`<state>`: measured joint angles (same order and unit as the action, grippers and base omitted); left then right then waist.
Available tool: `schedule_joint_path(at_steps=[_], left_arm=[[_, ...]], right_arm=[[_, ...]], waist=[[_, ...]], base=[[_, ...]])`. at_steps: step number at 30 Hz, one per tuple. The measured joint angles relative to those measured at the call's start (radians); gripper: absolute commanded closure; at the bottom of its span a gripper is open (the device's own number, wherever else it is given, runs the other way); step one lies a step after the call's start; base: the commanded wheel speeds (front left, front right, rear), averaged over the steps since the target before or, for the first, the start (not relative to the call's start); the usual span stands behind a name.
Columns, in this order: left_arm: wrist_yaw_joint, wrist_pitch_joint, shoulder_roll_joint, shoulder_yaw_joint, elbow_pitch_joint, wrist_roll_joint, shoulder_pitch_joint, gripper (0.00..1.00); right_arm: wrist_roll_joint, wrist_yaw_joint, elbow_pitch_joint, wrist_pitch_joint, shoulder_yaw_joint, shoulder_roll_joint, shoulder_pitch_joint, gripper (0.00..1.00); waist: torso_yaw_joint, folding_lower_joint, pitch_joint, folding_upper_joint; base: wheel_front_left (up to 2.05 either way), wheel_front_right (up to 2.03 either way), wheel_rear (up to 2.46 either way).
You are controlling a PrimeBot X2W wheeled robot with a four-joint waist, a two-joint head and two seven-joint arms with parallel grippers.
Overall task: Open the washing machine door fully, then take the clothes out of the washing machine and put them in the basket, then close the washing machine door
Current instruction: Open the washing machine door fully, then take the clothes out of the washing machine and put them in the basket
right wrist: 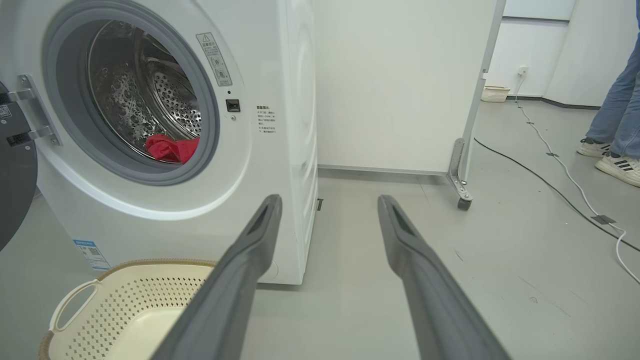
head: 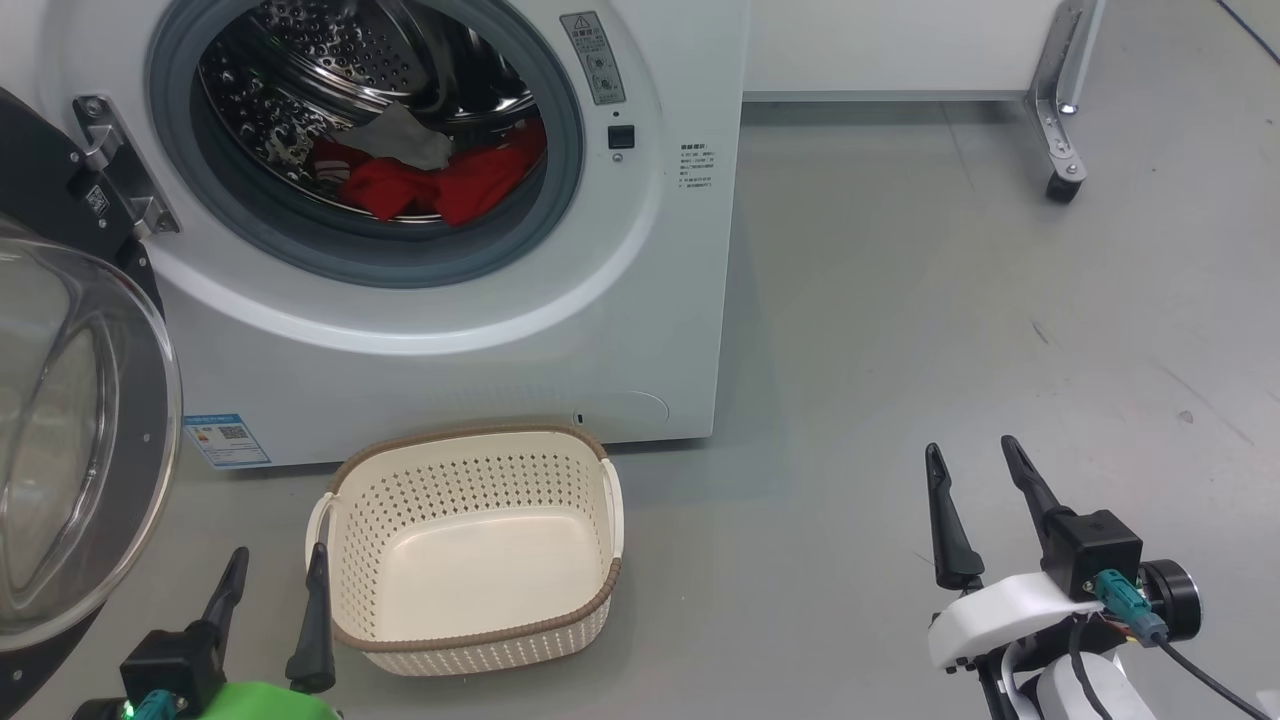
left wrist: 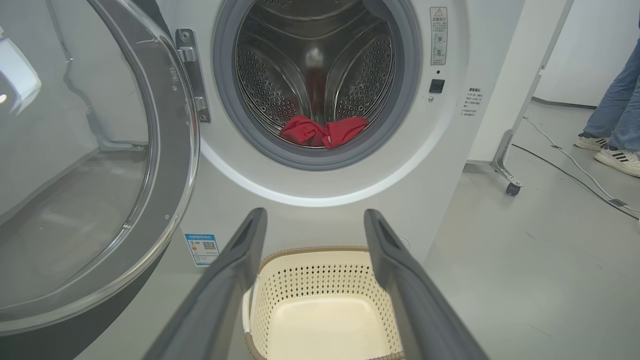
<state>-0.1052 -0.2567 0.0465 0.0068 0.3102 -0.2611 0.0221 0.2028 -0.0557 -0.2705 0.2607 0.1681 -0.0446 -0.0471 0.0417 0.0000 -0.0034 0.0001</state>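
Door point(head: 60, 440): standing wide left of the washer point(head: 450, 330), leaving the drum reachable.
Left gripper point(head: 279, 552): hovering before the washer, fingers spread, gripping nothing.
Basket point(head: 470, 435): sitting empty at the washer's foot, ready for unloading.
Clothes point(head: 430, 185): lying crumpled in the washer's drum, red, a grey fold on top.
Right gripper point(head: 972, 447): hanging right of the washer, fingers apart, empty.

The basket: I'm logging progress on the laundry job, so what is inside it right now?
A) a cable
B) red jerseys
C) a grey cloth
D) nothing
D: the basket shows a bare cream floor, while the red clothes lie inside the washing machine drum.
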Motion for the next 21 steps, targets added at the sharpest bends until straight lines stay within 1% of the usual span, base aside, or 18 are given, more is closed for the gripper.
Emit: schedule_joint_path(at_steps=[11,21], left_arm=[[-0.002,0.000,-0.001,-0.002,0.010,0.001,0.004,0.00],[-0.003,0.000,-0.002,0.005,0.014,-0.002,0.004,0.00]], right_arm=[[-0.004,0.000,0.000,0.000,0.001,0.000,0.009,0.00],[-0.004,0.000,-0.009,0.000,0.004,0.000,0.016,0.00]], waist=[[0.004,0.0000,-0.001,0.0000],[0.007,0.0000,-0.002,0.0000]], base=[[0.06,-0.06,0.00],[0.42,-0.42,0.00]])
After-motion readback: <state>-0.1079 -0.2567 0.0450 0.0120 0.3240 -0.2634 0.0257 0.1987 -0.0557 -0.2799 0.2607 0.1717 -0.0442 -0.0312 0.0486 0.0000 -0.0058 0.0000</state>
